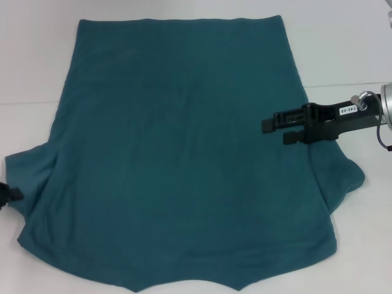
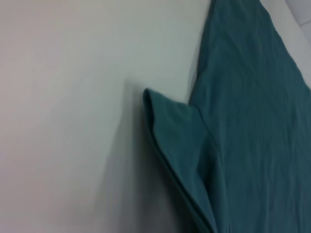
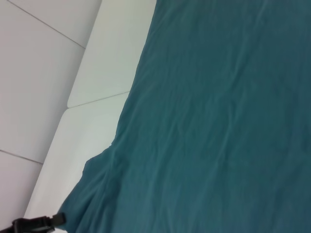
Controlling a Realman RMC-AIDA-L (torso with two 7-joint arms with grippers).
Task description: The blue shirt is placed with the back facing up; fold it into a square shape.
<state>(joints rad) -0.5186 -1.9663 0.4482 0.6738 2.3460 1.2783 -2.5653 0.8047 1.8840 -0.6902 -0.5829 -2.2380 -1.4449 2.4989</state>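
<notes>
The blue shirt [image 1: 184,153] lies spread flat on the white table [image 1: 33,61], plain side up, hem at the far side and sleeves toward me. My right gripper [image 1: 274,131] hovers over the shirt's right edge, fingers pointing left, open and holding nothing. Only the black tip of my left gripper [image 1: 8,192] shows, beside the left sleeve [image 1: 27,177] at the picture's edge; it also appears far off in the right wrist view as left gripper [image 3: 36,224]. The left wrist view shows that sleeve [image 2: 180,145] lifted off the table with its hem edge folded.
Bare white table [image 2: 63,121] surrounds the shirt on the left, right and far sides. The right wrist view shows the table's edge [image 3: 87,99] and pale floor beyond it.
</notes>
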